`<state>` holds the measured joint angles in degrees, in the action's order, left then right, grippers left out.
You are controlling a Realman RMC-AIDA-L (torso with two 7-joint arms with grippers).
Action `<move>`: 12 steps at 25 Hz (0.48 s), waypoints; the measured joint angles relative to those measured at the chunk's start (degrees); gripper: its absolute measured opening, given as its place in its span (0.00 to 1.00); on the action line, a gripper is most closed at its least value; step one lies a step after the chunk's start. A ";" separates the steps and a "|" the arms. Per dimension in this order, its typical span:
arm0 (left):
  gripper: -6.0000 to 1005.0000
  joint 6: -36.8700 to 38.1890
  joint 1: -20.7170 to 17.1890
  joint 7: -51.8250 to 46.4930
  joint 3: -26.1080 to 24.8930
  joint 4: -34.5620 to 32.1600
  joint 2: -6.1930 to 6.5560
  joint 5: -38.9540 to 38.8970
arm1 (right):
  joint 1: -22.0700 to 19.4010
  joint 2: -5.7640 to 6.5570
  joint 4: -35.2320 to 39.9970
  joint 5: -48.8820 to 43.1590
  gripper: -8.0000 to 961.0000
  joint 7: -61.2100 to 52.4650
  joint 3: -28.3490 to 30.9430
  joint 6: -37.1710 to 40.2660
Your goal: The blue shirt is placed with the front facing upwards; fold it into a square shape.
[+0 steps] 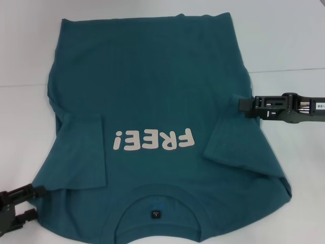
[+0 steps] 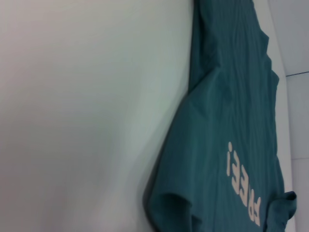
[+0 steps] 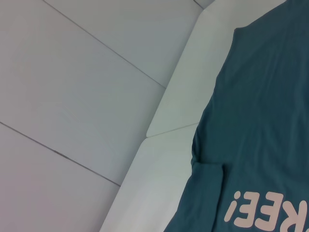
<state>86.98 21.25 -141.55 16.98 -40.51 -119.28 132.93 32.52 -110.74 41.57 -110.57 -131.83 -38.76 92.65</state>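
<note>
White tabletop (image 1: 284,40) carries our shirt (image 1: 152,91), front up, collar at the near edge, both sleeves folded inward. Our right gripper (image 1: 242,104) hovers at the shirt's right edge, our left gripper (image 1: 35,195) at the near-left corner; the left is open, the right's jaw state we cannot tell. A shallow pinch might take one layer, skewing the fold.

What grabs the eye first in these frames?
The blue shirt fills the white table, front up, with both sleeves folded inward over the body. Its cream FREE! lettering reads upside down from the head view, collar nearest the robot. The right gripper sits at the shirt's right edge; the left gripper is by the near left shoulder corner.
</note>
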 joint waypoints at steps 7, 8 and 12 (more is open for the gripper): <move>0.81 -0.45 -0.19 -0.04 -0.10 0.00 -0.11 0.53 | 0.00 0.00 0.00 0.00 0.66 0.00 0.08 0.01; 0.81 -0.55 -0.06 -0.04 -0.11 0.00 -0.10 0.50 | 0.02 0.00 0.00 0.01 0.66 -0.02 0.09 0.00; 0.81 -1.68 1.10 -0.17 0.13 0.44 0.19 0.56 | -0.01 0.00 -0.06 0.04 0.66 -0.02 0.09 -0.02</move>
<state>85.30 22.34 -141.72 17.10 -40.07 -119.09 133.48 32.51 -110.74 41.51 -110.53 -131.85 -38.67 92.64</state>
